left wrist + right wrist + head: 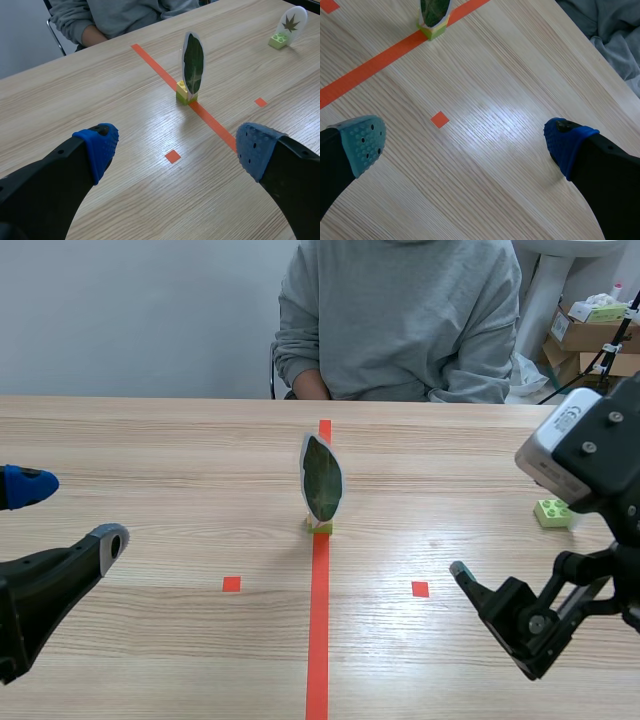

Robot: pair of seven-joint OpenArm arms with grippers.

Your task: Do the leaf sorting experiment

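Scene view first: the leaf card (321, 480) stands upright in a little yellow-green block (320, 527), right on the long tape line (319, 620) in the middle of the table (150, 460). The left gripper (177, 150) hangs low on its own side, fingers spread wide with nothing between them and the card well ahead of it. Same deal for the right gripper (465, 142), fingers wide apart above the wood. A second leaf card (291, 22) sits in a green block (552, 512) over by the right arm. A person in a grey sweatshirt (400, 320) sits across the table.
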